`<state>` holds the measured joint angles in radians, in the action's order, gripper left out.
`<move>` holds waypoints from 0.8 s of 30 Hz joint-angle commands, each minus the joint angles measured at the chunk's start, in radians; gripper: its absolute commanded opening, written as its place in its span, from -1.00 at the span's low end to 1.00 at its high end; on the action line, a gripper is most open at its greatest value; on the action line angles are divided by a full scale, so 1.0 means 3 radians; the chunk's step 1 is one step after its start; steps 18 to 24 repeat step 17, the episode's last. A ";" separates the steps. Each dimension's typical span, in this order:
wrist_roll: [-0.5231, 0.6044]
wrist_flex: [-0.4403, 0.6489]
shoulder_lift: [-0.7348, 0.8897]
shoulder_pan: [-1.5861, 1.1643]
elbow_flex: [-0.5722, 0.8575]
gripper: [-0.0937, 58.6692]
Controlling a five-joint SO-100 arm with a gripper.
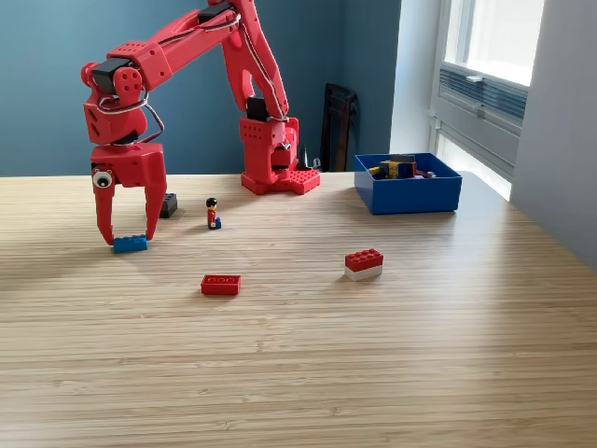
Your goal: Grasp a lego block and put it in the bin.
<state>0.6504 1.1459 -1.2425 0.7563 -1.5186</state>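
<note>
The red 3D-printed arm's tool (129,235) stands low over the pale wooden bench (373,355), its 2 fingers narrowed around the small flat blue lego block (130,244). The shallow bright blue plastic bin (409,193) sits well apart, toward the exterior view's right.

Your arm (187,42) is bright red printed plastic throughout, with black servo blocks showing at the joints. Its studded red base (277,163) stands just left of the blue bin (408,191) in the exterior view. Thin cables loop along the links. The gripper (128,233) has two tapered red fingers and a small round googly eye.
</note>
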 commanded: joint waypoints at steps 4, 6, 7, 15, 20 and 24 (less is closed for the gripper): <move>-0.0051 0.0010 -0.0066 -0.0005 0.0133 -0.99; -0.0056 0.0026 -0.0066 0.0005 0.0179 -0.99; -0.0056 0.0051 -0.0066 0.0005 0.0220 -0.99; -0.0082 0.0424 -0.0112 -0.0102 0.0685 -0.99; -0.0102 0.0562 -0.0118 -0.0159 0.0833 -0.99; -0.0102 0.0562 -0.0118 -0.0159 0.0833 -0.99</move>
